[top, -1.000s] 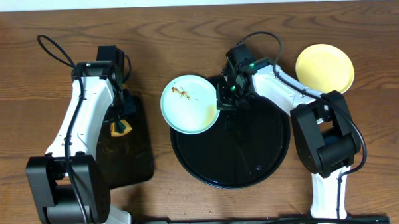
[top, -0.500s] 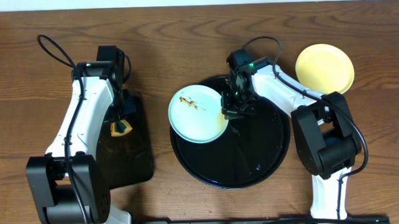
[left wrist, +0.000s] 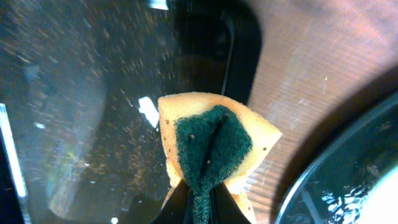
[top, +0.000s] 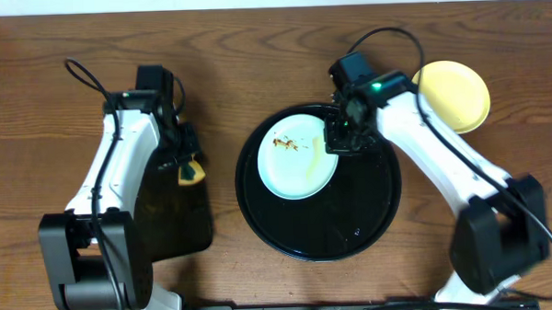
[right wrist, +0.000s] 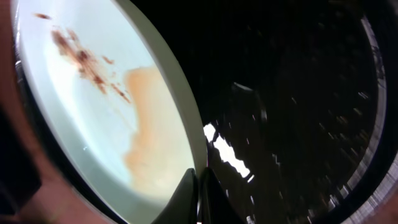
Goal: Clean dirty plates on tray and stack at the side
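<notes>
Two plates show on my overhead feed — a mint plate [top: 297,156], smeared brown, sits over the left half of the round black tray [top: 352,212] with its rim pinched between the fingers of my right end effector [top: 336,139], while a yellow plate [top: 453,94] lies on the tabletop [top: 254,45] off to that end effector's far right, outside the tray. My left end effector [top: 186,165] is clenched on a yellow-and-green sponge [top: 193,172] above the rectangular black tray [top: 172,223] at its edge — the round tray lies just to its right.
</notes>
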`<state>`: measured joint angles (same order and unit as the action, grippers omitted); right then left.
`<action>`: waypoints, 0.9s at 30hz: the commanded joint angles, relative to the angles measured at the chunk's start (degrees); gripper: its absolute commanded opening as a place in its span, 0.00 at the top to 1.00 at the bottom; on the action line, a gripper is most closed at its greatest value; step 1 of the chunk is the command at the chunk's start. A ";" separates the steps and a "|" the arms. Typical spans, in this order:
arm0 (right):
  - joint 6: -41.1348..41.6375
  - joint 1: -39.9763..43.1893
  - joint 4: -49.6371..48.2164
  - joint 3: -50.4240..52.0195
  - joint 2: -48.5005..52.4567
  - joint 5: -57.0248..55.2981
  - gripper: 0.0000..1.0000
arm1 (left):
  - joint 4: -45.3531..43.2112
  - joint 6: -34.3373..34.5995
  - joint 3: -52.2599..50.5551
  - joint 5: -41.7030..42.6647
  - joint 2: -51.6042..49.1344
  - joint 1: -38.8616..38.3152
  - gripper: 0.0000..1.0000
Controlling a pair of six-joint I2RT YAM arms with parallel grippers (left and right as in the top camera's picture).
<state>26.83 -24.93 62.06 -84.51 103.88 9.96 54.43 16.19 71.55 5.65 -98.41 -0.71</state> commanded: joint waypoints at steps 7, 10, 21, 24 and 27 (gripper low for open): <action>-1.18 0.02 1.88 -0.02 -0.37 -2.01 0.98 | -8.59 1.51 -13.79 2.93 -0.44 0.00 0.93; -1.18 -0.02 1.86 -0.02 -0.37 -2.01 0.98 | -9.64 1.68 -14.29 2.91 -0.46 0.00 0.93; 1.44 -0.04 -6.45 13.40 0.42 1.16 0.58 | -10.03 2.05 -14.34 1.18 -0.50 0.00 0.93; 2.34 -0.02 -9.05 16.68 0.42 1.31 0.59 | -10.01 2.05 -14.34 1.20 -0.50 0.00 0.93; 3.41 -0.02 -12.13 19.50 0.42 1.62 0.56 | -9.99 2.05 -14.34 1.22 -0.50 0.00 0.93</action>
<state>28.34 -24.93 51.77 -66.89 104.20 10.63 44.56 17.80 57.69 7.33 -98.48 -0.64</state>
